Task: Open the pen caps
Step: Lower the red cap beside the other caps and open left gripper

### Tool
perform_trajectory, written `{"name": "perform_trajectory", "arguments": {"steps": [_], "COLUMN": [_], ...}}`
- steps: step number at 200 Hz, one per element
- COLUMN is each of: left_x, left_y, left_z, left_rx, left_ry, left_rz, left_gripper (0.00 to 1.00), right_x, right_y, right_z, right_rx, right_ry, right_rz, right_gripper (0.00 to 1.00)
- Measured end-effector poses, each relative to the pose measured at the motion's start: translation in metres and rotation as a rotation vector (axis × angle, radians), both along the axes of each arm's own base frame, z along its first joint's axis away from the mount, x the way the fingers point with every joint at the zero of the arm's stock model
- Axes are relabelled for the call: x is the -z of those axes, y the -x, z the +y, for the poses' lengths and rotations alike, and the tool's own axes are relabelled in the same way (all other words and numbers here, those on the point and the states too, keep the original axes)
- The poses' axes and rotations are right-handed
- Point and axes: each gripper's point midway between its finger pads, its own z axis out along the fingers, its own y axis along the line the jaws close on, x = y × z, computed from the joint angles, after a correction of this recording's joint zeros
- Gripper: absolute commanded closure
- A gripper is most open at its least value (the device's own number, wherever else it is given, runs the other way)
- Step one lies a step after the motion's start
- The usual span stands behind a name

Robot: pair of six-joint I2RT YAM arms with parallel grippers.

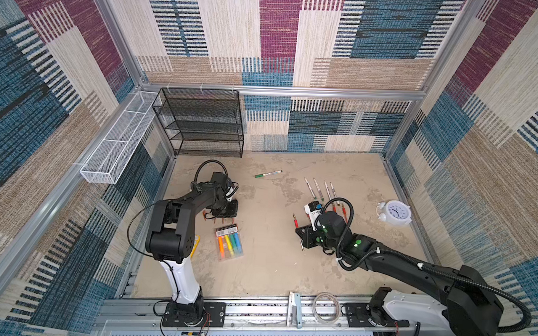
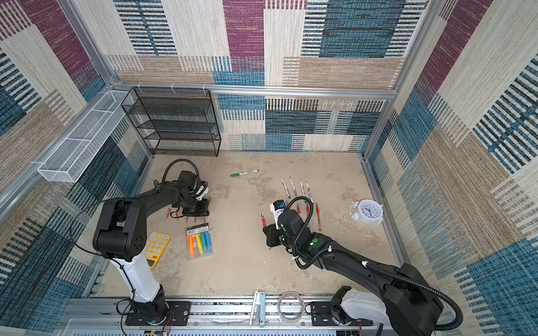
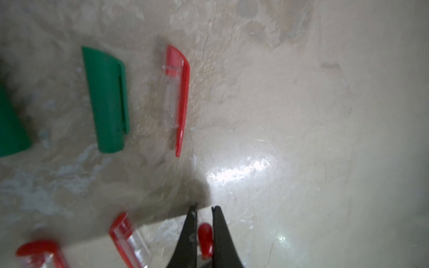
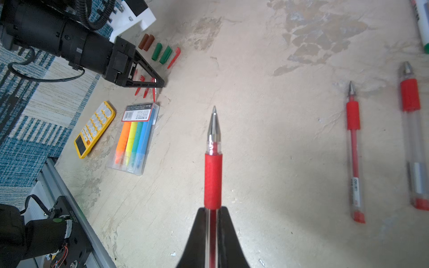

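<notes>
From high above the counter's [image 1: 273, 267] near edge, in both top views, looking steeply down and toward the back wall [image 1: 265, 51]: whole counter in frame, nearly identical, only shifted a little sideways. From the left wrist, very near the counter, looking along the left tool [image 3: 204, 206] past a red cap [image 3: 205, 239] between its tips; loose caps [image 3: 106, 99] close and blurred. From the right wrist, farther off and slanting across the counter, along the right tool [image 4: 213, 210] and its pen [image 4: 213, 162] toward the left tool, the same caps, a highlighter pack [image 4: 133, 137] and a calculator [image 4: 94, 130]. That stretch of counter also within both top views.
</notes>
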Motion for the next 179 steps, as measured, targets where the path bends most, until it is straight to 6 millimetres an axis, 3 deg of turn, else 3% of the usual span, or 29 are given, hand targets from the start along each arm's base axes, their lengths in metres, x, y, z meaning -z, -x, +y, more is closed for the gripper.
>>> {"name": "perform_trajectory", "arguments": {"steps": [56, 114, 179], "left_x": [-0.006, -0.062, -0.13], "left_y": [0.002, 0.007, 0.047], "left_z": [0.005, 0.001, 0.0], "left_rx": [-0.004, -0.004, 0.047], "left_ry": [-0.029, 0.021, 0.08], "left_rz": [-0.008, -0.157, -0.452], "left_gripper": [0.7, 0.58, 0.38], "right_x": [-0.002, 0.013, 0.05], "right_y": [-0.006, -0.037, -0.079], "right_z": [-0.002, -0.003, -0.007], "right_rx": [0.016, 0.039, 0.059], "right_ry": [0.016, 0.094, 0.233], "right_rz": [-0.001, 0.027, 0.084], "right_gripper": [0.98, 0.96, 0.96]}}
